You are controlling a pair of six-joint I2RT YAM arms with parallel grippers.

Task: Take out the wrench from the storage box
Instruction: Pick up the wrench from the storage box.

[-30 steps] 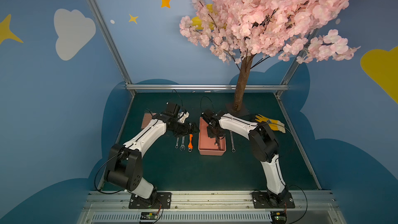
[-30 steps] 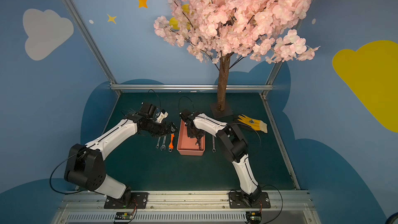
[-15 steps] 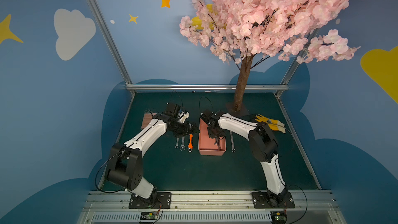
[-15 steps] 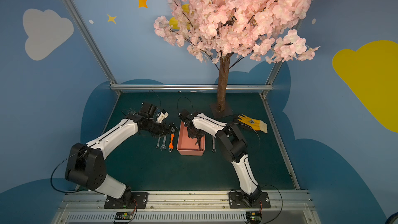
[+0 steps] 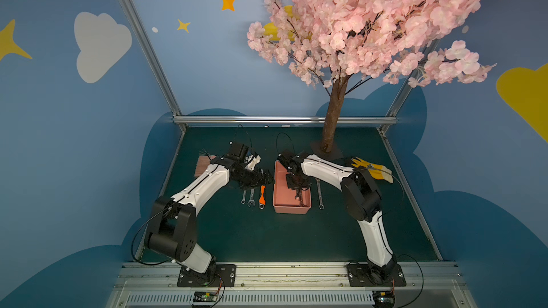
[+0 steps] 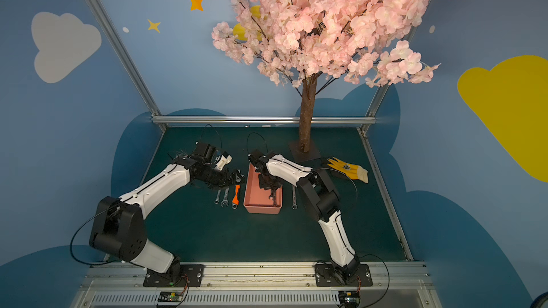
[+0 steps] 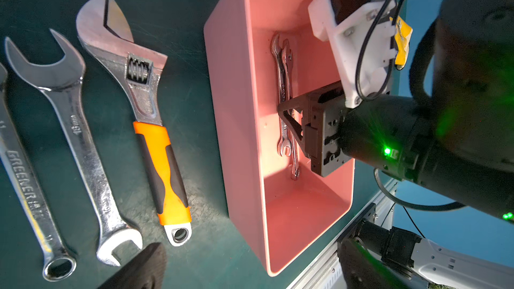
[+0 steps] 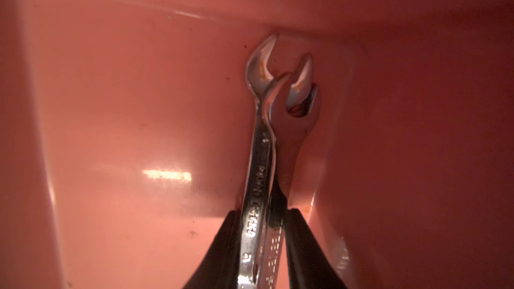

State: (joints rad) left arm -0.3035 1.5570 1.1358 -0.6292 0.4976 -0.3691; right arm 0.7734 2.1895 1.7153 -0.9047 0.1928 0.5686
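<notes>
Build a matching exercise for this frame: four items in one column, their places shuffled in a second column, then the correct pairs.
Things
1. storage box
2. orange-handled adjustable wrench
3. yellow glove
4. pair of small wrenches

Places
A. between the fingers of the right end effector
B. on the table, near the base of the tree
C. lying between an open-end wrench and the box's outer wall
D. on the table, with the right end effector reaching into it

Pairs: 1-D, 2-C, 3-B, 4-A
</notes>
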